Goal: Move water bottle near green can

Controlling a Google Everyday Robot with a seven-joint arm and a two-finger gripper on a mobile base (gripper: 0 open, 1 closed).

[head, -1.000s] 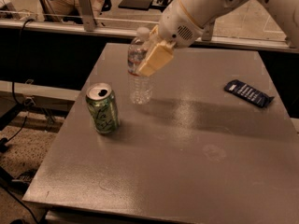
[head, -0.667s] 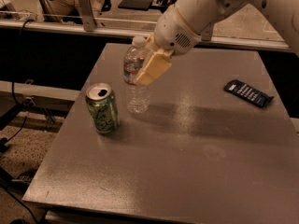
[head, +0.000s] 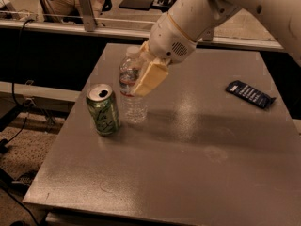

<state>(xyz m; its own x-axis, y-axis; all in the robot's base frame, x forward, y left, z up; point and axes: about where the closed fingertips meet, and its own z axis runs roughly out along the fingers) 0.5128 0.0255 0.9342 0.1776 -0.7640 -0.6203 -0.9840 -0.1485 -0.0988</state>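
Observation:
The water bottle (head: 132,97) is a clear ribbed bottle with a white-and-red label band; it stands upright on the grey table (head: 188,164), just right of the green can. The green can (head: 103,109) stands upright near the table's left edge, its silver top showing the tab opening. My gripper (head: 141,76) comes down from the upper right on the white arm and is opening at the bottle's upper part, with a cream finger (head: 149,79) across the label. The bottle's cap shows just left of the gripper.
A dark blue flat packet (head: 250,94) lies near the table's right edge. A rail and a metal post (head: 86,8) run behind the table. The table's left edge drops to the floor with cables (head: 19,126).
My gripper has carried the water bottle left and toward the front of the table, closer to the green can. The can and the packet have not moved.

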